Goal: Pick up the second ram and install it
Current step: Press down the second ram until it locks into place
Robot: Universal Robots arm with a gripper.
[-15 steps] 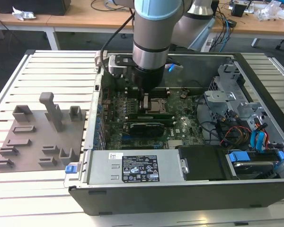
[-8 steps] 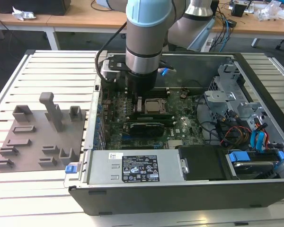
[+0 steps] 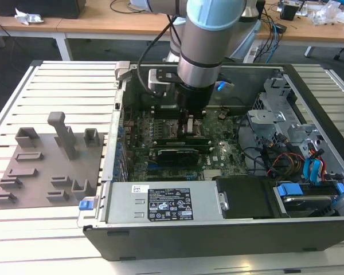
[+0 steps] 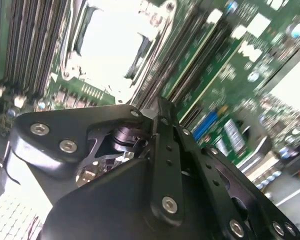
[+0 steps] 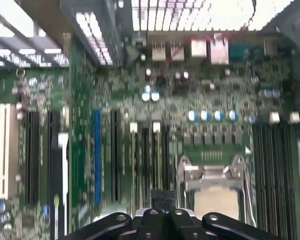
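Down inside the open computer case [image 3: 229, 229], our gripper [image 3: 190, 123] hangs low over the motherboard [image 3: 218, 154], beside the square CPU socket [image 5: 212, 192]. Both wrist views show its fingers [image 5: 160, 200] drawn together edge to edge, and in the second wrist view they meet in a narrow tip right at the memory slots [image 4: 190, 60]. Whether they pinch the second ram we cannot tell: no stick stands out between the pads, and the dark strip under the tip in the exterior view could be board or slot. We judge the arm [image 3: 209, 34] stands upright so a thin stick can go straight down into a slot rather than at a slant. Around the socket run the long black slots, one bank on each side. Further out, on the exterior view's left, the grey fixture tray [image 3: 43, 172] sits on the slatted table [image 3: 63, 86], right beside the case, its blocks bare of any stick.
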